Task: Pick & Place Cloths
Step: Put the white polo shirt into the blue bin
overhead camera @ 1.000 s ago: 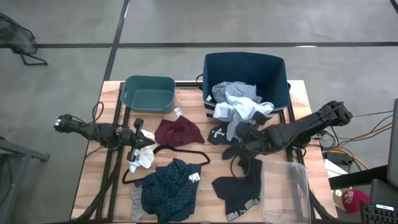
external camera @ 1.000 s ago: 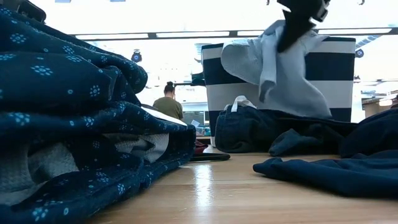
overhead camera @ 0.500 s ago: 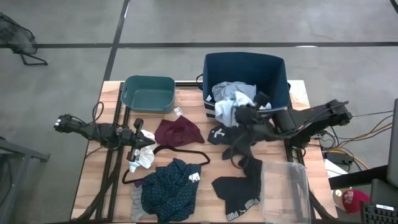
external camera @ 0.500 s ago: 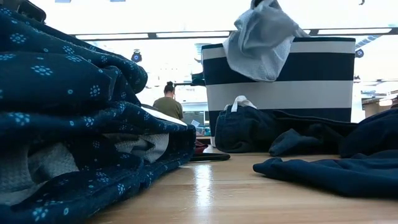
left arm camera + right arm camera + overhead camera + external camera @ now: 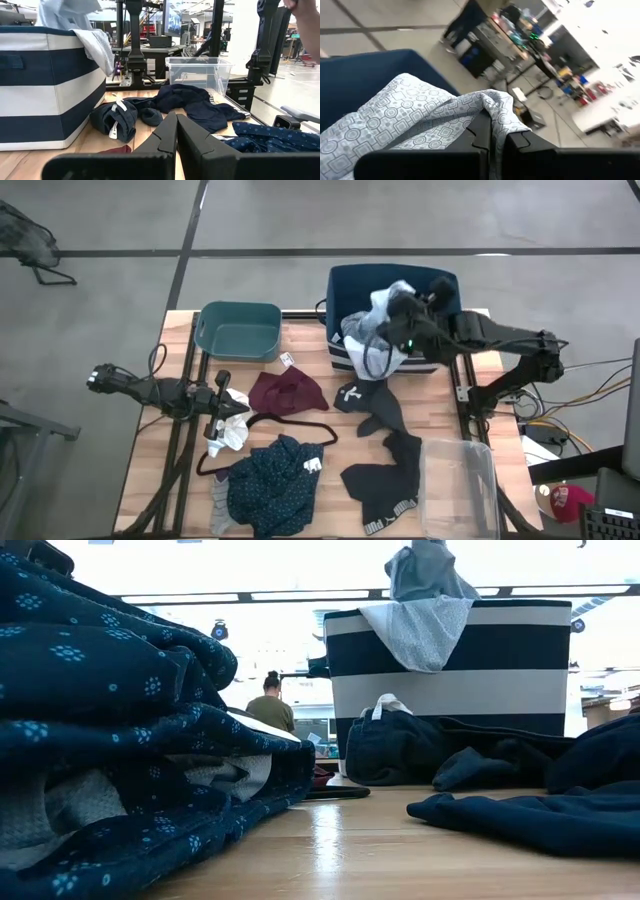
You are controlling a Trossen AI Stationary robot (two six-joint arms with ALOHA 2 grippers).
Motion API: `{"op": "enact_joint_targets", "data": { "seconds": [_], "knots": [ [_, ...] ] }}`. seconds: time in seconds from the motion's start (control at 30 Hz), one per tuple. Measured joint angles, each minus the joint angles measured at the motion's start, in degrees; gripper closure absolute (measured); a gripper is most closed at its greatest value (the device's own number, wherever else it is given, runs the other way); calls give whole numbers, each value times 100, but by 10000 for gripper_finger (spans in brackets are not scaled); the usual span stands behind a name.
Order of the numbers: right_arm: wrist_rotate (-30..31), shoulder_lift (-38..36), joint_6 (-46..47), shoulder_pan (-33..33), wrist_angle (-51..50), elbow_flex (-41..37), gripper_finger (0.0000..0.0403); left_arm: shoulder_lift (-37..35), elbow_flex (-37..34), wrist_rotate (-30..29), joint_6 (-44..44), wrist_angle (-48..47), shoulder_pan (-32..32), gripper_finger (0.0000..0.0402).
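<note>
Right gripper (image 5: pixel 400 308) clamped on pale shirt (image 5: pixel 372 338), upper right of frame over the striped bin (image 5: pixel 440 280); shirt half draped on the rim. Placing step; next, let go inside. Left gripper (image 5: pixel 222 402) closed, idle, left-centre.

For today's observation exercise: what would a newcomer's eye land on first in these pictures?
First, the right gripper raised over the navy striped bin, its jaws shut on the pale grey-blue shirt that drapes over the bin's front rim. Next, the clothes strewn over the wooden table, especially the navy patterned top near its front edge.
</note>
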Motion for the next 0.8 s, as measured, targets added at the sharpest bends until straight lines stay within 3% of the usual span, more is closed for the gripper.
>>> {"op": "enact_joint_targets", "data": {
  "seconds": [0.13, 0.23, 0.5, 0.63, 0.8],
  "knots": [
    [253, -2, -260, -442, 6, 145, 394, 1, -2, 1, 0, 0, 0, 387],
    [87, -9, -135, -712, -4, 155, 394, 2, 0, 0, 0, 0, 0, 387],
    [-2146, 52, 337, -1284, -236, -118, 394, 2, 0, 0, 0, 0, 0, 387],
    [-2592, 47, 521, -1432, -345, -270, 376, 1, -1, 2, 0, 0, 1, 387],
    [-3256, 48, 979, -1539, -764, -292, 319, 0, 0, 0, 0, 0, 0, 388]
  ]
}}
